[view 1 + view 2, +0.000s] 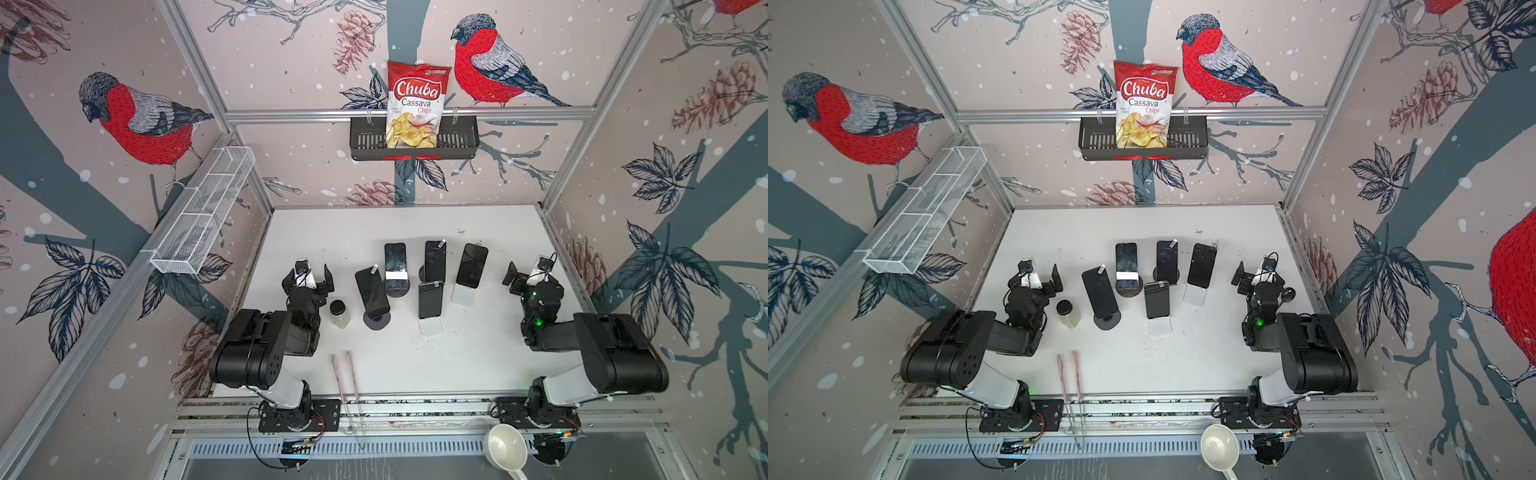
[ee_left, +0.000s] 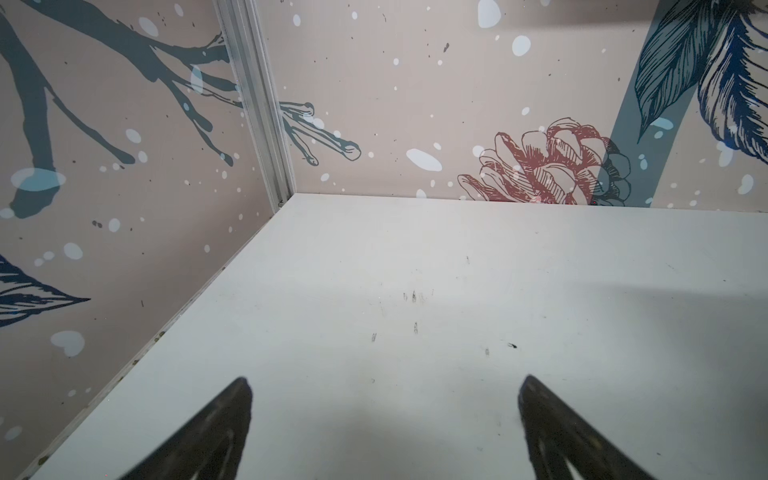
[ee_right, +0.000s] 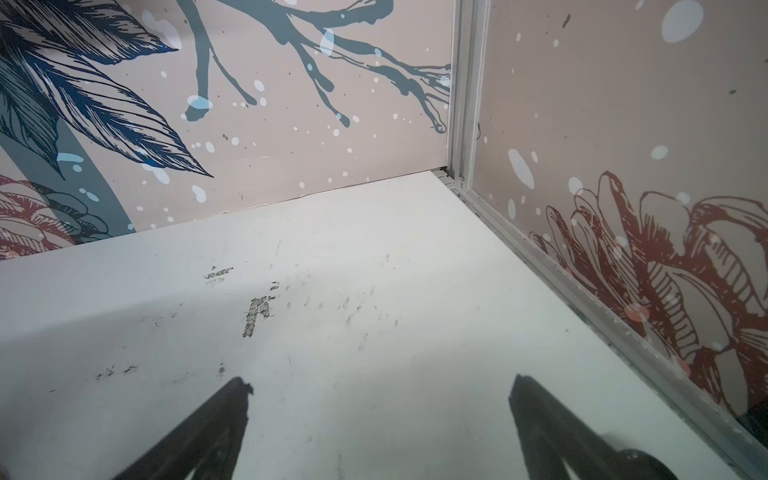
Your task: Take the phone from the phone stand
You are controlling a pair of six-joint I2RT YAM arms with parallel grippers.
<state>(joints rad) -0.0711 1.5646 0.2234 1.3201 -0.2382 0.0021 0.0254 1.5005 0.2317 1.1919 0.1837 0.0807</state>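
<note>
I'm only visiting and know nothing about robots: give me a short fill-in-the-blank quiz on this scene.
___ phones rest on stands on the table.
The chips bag sits in the ___ basket.
The left pincer and the right pincer are both ___, holding nothing.
Missing words: five, black, open.

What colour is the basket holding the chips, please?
The basket is black; best in a top view.
</note>
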